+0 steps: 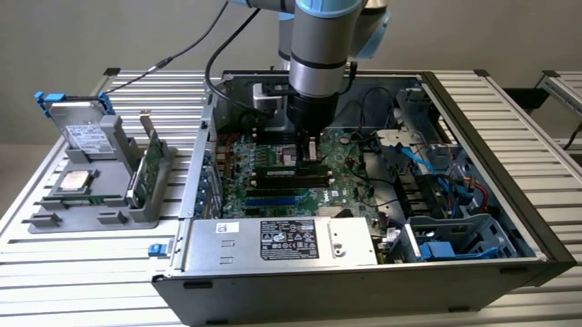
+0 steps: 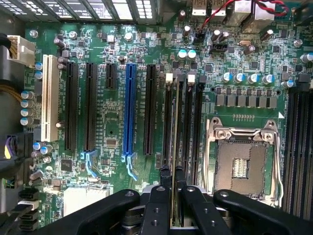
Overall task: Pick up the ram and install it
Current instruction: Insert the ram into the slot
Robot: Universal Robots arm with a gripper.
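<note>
wall (image 1: 100, 34): plain pale grey behind me | table (image 1: 82, 272): silver ribbed slats beneath my work, black corner caps (image 1: 111, 71) | second table (image 1: 565, 88): same slats, at the exterior view's right, apart | light: soft, even

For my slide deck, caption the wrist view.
Gripper holding the ram stick edge-on at the memory slots, beside the empty processor socket.

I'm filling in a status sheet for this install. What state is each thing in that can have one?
computer case: open, insides exposed.
gripper: shut on the ram.
ram: held edge-on, lined along a memory slot; whether it is seated cannot be told.
processor socket: empty.
blue slot: empty.
expansion card: upright in the gray holder.
</note>
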